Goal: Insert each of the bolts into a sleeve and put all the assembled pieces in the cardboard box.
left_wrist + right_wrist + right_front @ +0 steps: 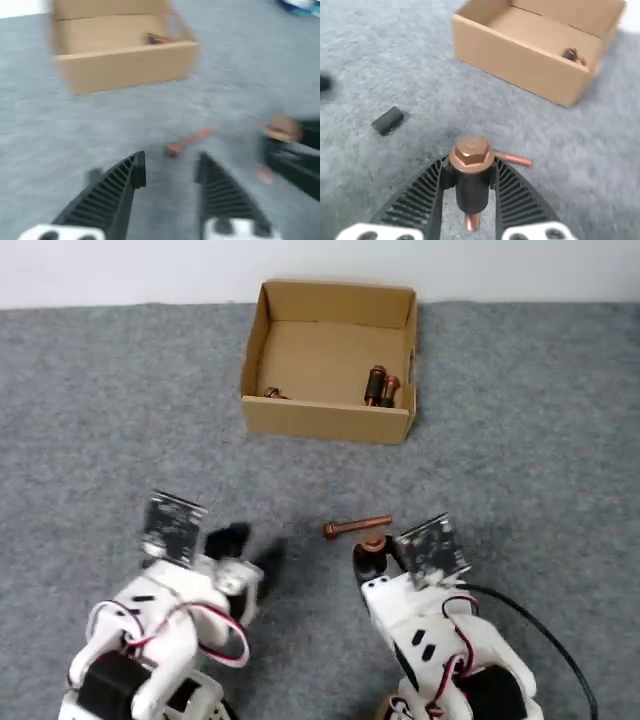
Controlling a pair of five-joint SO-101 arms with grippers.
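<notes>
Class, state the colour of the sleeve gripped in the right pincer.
Black. The sleeve shows best in the right wrist view, around a copper-coloured bolt.

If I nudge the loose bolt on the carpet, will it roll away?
The loose bolt lies on its side with a round shank, so it probably rolls if pushed sideways, though the grey carpet should damp that. Its wider head would likely curve the roll. It looks like rigid metal, unlikely to bend.

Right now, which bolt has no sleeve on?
The bare bolt lying on the carpet. The held bolt in the right hand wears a black sleeve.
</notes>
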